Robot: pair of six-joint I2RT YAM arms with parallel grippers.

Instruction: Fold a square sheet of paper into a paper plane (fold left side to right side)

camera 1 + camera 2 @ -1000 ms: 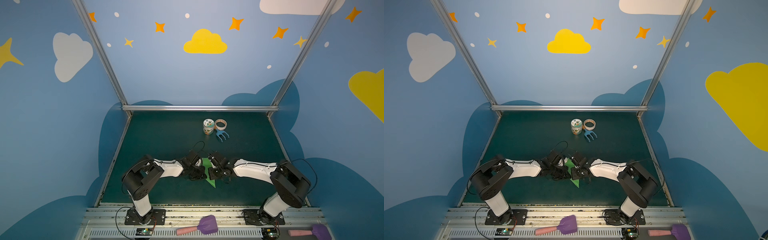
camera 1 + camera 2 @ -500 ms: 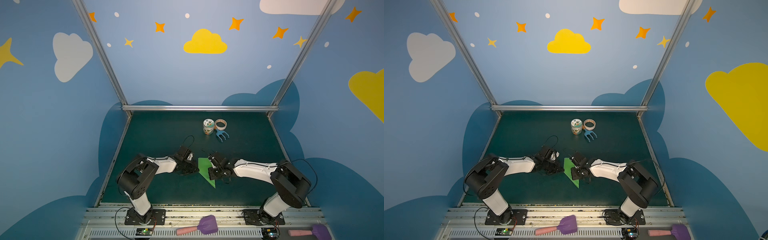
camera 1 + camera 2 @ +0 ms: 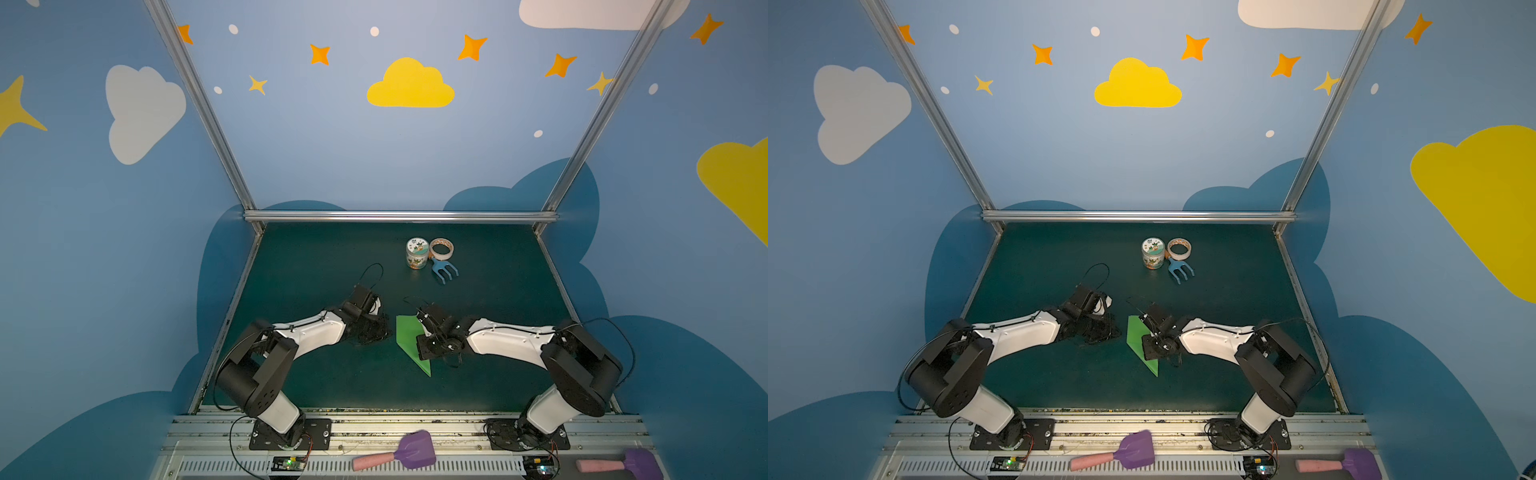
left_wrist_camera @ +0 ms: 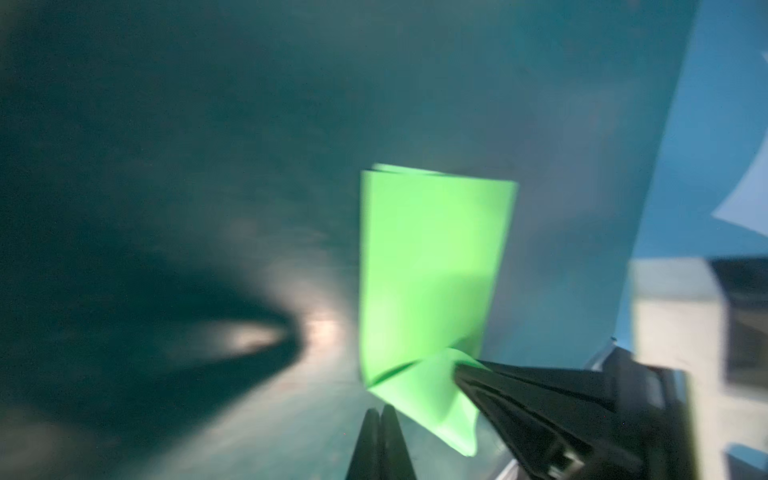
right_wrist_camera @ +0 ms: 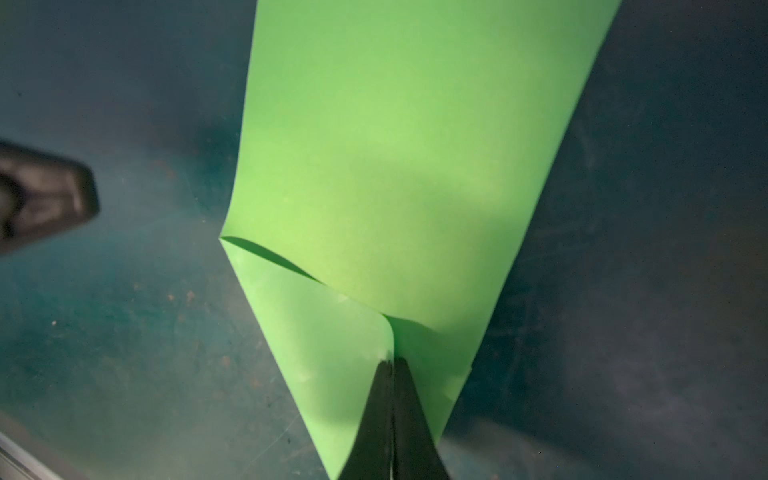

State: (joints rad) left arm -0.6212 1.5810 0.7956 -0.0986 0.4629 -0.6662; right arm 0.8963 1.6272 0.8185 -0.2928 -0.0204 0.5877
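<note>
No text, brand, number or sign is legible in any view. The small jar (image 3: 417, 253) near the far edge of the table (image 3: 498, 291) carries a printed label with coloured figures, but any lettering on it is too small to read. The tape roll (image 3: 441, 248) just beside it shows no readable characters.

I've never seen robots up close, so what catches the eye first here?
The bright green folded paper in the middle of the dark table stands out, creased to a point. The right arm rests its closed jaws on it, while the left arm sits beside it, jaws closed, not touching. At the back stand a jar, a tape roll and a blue toy fork.
</note>
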